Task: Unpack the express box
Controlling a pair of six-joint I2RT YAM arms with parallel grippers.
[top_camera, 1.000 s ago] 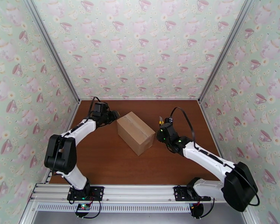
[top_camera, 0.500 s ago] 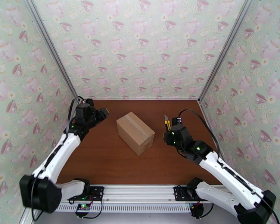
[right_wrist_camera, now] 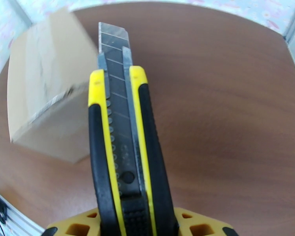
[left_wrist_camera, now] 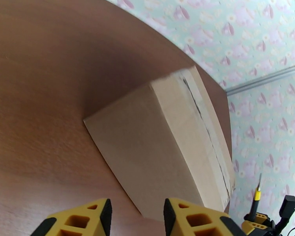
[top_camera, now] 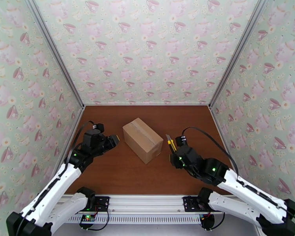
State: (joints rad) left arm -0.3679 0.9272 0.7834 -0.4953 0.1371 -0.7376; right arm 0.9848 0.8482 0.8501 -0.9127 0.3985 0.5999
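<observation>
The right fingers [right_wrist_camera: 198, 227] are closed tight on a yellow-and-black utility knife [right_wrist_camera: 122, 154]. Its snap-off blade [right_wrist_camera: 114, 48] is pushed out and, in the top view, points toward 11 o'clock. The left fingers [left_wrist_camera: 82, 219] stand partly apart with nothing between them. The express box [top_camera: 142, 140] sits closed in the middle of the brown bench [top_camera: 108, 174], between both arms. It lies at about 3 o'clock from the left fingers and about 10 o'clock from the right fingers. The blade tip is just beside its near right corner, not touching as far as I can tell. The box's long axis runs from 10 o'clock to 4 o'clock, and the tape seam [left_wrist_camera: 206, 130] follows it along the top. I judge the knife arm is nearer to the seam's 4 o'clock end, so the cut should enter there.
</observation>
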